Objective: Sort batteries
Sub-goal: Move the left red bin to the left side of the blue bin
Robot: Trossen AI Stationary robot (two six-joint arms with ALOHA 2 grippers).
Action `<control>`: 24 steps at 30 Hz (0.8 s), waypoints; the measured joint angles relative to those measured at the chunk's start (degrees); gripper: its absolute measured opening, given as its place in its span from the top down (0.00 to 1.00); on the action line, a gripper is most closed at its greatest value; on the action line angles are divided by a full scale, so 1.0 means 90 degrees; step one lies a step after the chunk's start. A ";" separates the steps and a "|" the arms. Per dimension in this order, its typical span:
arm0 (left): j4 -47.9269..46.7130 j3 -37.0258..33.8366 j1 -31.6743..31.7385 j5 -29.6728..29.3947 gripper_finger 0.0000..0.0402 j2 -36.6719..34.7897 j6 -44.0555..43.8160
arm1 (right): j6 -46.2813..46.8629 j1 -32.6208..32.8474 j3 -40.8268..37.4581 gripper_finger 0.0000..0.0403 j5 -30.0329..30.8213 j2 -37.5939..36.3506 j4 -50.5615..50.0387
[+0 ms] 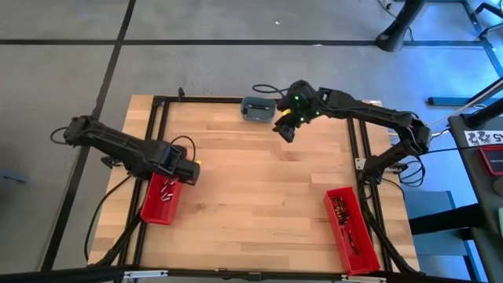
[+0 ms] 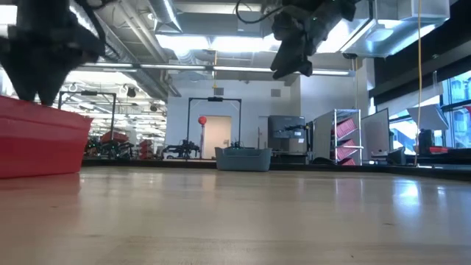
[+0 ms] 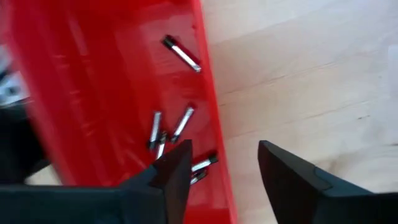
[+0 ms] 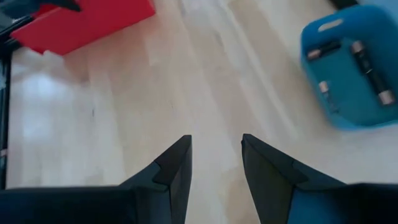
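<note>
Several small silvery batteries [image 3: 169, 129] lie on the floor of the left red bin [image 3: 93, 93], which stands at the table's near left [image 1: 159, 200]. My left gripper [image 3: 222, 152] hangs open above that bin's right wall, pointing down, with nothing between its fingers [image 1: 185, 170]. More batteries [image 4: 362, 59] lie in the grey-blue dish [image 4: 373, 109] at the table's far edge [image 1: 257, 108]. My right gripper [image 4: 216, 142] is open and empty above bare wood, just right of the dish [image 1: 284, 127], and slants downward.
A second red bin [image 1: 351, 229] with small dark pieces in it stands at the near right. A black frame [image 1: 161, 110] runs around the wooden table top [image 1: 259, 181]. The wide middle of the table is bare wood.
</note>
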 joint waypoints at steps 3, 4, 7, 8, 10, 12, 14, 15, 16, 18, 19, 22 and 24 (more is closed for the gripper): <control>0.0507 -0.0411 0.0190 0.0075 0.64 0.0000 0.0219 | 0.0004 0.0003 0.0000 0.65 -0.0179 0.0000 -0.0193; 0.0623 -0.0508 0.0261 0.0079 0.66 0.0002 0.0285 | 0.0009 0.0005 0.0000 0.65 -0.0259 0.0000 -0.0263; 0.0835 -0.0681 0.0509 0.0079 0.76 0.0002 0.0561 | 0.0018 0.0005 0.0000 0.65 -0.0471 0.0000 -0.0451; 0.0876 -0.0713 0.0599 0.0079 0.80 0.0002 0.0685 | 0.0016 0.0005 0.0000 0.65 -0.0477 0.0000 -0.0507; 0.1041 -0.0740 0.0796 0.0032 0.88 0.0002 0.0968 | 0.0018 0.0007 0.0000 0.65 -0.0482 0.0000 -0.0573; 0.1233 -0.0742 0.1002 -0.0103 0.96 -0.0001 0.1259 | 0.0046 0.0007 0.0000 0.65 -0.0542 0.0000 -0.0600; 0.1424 -0.0744 0.1246 -0.0281 0.98 -0.0002 0.1430 | 0.0163 0.0007 0.0002 0.65 -0.0599 0.0000 -0.0595; 0.1498 -0.0744 0.1392 -0.0374 0.97 0.0002 0.1557 | 0.0208 0.0007 0.0002 0.65 -0.0639 0.0000 -0.0599; 0.1593 -0.0750 0.1563 -0.0444 0.97 0.0005 0.1649 | 0.0281 0.0009 0.0002 0.65 -0.0657 0.0000 -0.0595; 0.1872 -0.0753 0.1934 -0.0575 0.99 0.0005 0.1945 | 0.0313 0.0010 0.0002 0.65 -0.0673 0.0000 -0.0586; 0.2074 -0.0753 0.2137 -0.0652 0.99 0.0005 0.2130 | 0.0332 0.0010 0.0002 0.65 -0.0682 0.0000 -0.0559; 0.2784 -0.0751 0.2864 -0.0805 0.99 0.0115 0.2665 | 0.0458 0.0010 0.0002 0.65 -0.0685 0.0000 -0.0412; 0.3380 -0.0751 0.3364 -0.0839 0.99 0.0299 0.3129 | 0.0558 0.0010 0.0003 0.65 -0.0685 0.0000 -0.0298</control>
